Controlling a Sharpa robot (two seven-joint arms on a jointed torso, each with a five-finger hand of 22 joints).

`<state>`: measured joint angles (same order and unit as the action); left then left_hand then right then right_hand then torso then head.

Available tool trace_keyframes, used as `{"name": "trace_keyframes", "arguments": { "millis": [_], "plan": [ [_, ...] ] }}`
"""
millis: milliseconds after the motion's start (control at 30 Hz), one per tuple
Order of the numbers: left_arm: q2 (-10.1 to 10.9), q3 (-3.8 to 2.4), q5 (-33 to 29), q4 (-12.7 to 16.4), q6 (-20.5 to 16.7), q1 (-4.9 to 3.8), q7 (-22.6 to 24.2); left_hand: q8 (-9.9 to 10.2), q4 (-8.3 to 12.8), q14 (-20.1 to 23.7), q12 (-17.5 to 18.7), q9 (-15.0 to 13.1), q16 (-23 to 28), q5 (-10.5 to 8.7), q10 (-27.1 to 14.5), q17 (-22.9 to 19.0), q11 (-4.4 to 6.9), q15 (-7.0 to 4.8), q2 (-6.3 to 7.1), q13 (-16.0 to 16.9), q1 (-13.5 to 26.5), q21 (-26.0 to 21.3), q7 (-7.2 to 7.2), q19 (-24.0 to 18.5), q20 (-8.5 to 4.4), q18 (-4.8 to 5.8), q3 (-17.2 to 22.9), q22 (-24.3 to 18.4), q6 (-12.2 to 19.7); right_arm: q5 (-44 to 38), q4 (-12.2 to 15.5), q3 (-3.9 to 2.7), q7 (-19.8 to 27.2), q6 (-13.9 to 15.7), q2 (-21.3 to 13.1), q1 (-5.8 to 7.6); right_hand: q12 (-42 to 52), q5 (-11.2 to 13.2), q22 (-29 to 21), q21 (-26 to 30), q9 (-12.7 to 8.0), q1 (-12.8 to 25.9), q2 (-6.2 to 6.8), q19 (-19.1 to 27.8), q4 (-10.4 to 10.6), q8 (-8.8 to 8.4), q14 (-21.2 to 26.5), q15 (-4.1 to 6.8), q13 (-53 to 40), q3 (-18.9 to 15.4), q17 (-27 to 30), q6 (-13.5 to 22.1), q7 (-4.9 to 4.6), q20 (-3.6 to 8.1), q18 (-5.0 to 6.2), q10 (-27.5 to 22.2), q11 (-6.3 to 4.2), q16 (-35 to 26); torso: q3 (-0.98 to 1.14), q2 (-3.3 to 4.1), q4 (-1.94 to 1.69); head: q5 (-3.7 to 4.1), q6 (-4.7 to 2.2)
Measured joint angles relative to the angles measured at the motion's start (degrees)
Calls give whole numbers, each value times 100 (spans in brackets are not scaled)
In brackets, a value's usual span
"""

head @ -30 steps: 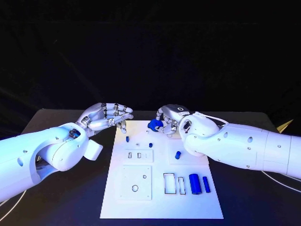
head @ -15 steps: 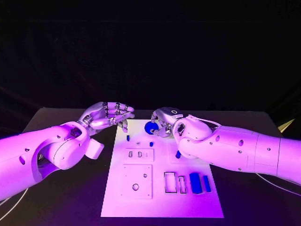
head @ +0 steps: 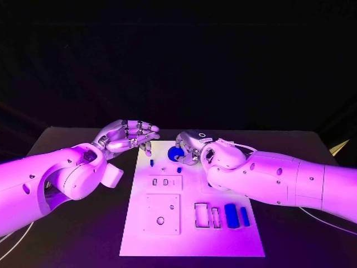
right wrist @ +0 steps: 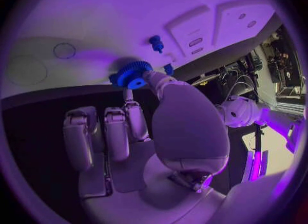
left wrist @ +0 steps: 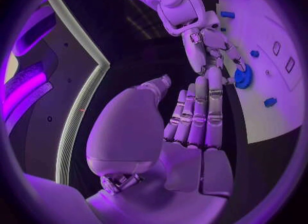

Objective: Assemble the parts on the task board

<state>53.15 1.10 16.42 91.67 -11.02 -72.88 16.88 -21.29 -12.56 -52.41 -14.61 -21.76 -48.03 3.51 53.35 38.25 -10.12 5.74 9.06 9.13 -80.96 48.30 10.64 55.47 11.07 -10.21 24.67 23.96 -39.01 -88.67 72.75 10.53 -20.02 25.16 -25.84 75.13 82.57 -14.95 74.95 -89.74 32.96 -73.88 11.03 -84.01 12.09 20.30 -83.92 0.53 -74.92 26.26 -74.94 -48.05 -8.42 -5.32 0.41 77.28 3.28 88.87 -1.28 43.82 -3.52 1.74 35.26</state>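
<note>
Task board (head: 191,237): white rect. plate, lying flat in the middle of the tabletop, long axis running away from the robot. Raised square panels w/ slots on its left half; rect. cutouts near the front right.

Blue gear (head: 176,154), toothed disc, at the far end of the board, held by the right hand (head: 193,146) at its fingers (right wrist: 156,78), just above or touching the surface, can't tell which.

Small blue pegs (head: 152,163) just near side of the gear.

Two blue bars (head: 231,215), upright-oblong, side by side at the front right, beside the cutouts.
</note>
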Motion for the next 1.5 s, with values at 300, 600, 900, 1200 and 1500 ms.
{"name": "trace_keyframes", "arguments": {
  "millis": [300,600,900,1200,1500],
  "plan": [
    [-3,1,0,-7,6,1,-7,0,0,0,0,0,0,0,0,0,0,0,0,0,0,0,0,0,0,0,0,0,0,-16,-85,-8,-1,0,67,-9,0,1,-1,0,10,30,30,0,16,-25,0,0,0,19,1,0,2,0,0,0,0,0,-3,0,3,-4,34],
    [-1,1,0,-7,11,1,-14,0,0,0,0,1,0,0,0,1,0,0,0,1,0,0,0,0,0,0,0,-1,0,-18,-202,7,-27,-47,124,-39,-73,65,-1,0,-52,116,6,0,-21,-126,0,0,1,60,1,124,-42,0,0,-113,72,0,-2,-2,-1,-9,23],
    [0,1,0,-6,21,1,-24,0,0,0,0,1,0,0,0,1,0,0,0,1,0,0,0,-21,-21,-1,0,9,0,-18,-217,6,-31,-87,137,-40,-113,77,-2,24,-85,159,20,0,-31,-159,-5,-6,8,82,2,180,-57,0,0,-165,124,0,4,-3,3,-5,21],
    [1,-1,0,-11,35,0,-34,0,0,0,0,2,0,0,0,1,0,0,0,1,0,0,0,-21,-21,-1,0,9,0,-12,-217,9,-25,-84,137,-41,-216,566,-2,45,-159,445,171,-10,-4,-402,8,-98,132,-16,2,463,-156,-94,0,-344,200,0,5,-4,1,-2,10],
    [9,2,0,-27,46,0,-46,0,0,0,0,2,0,0,0,1,0,0,0,1,0,0,0,-21,-21,-1,0,8,0,8,-126,10,-3,-75,42,-42,-216,798,-3,45,-193,549,140,-9,118,-513,8,-138,147,-487,2,541,-194,-135,0,-380,236,0,1,-8,0,-14,9]
  ]
}}
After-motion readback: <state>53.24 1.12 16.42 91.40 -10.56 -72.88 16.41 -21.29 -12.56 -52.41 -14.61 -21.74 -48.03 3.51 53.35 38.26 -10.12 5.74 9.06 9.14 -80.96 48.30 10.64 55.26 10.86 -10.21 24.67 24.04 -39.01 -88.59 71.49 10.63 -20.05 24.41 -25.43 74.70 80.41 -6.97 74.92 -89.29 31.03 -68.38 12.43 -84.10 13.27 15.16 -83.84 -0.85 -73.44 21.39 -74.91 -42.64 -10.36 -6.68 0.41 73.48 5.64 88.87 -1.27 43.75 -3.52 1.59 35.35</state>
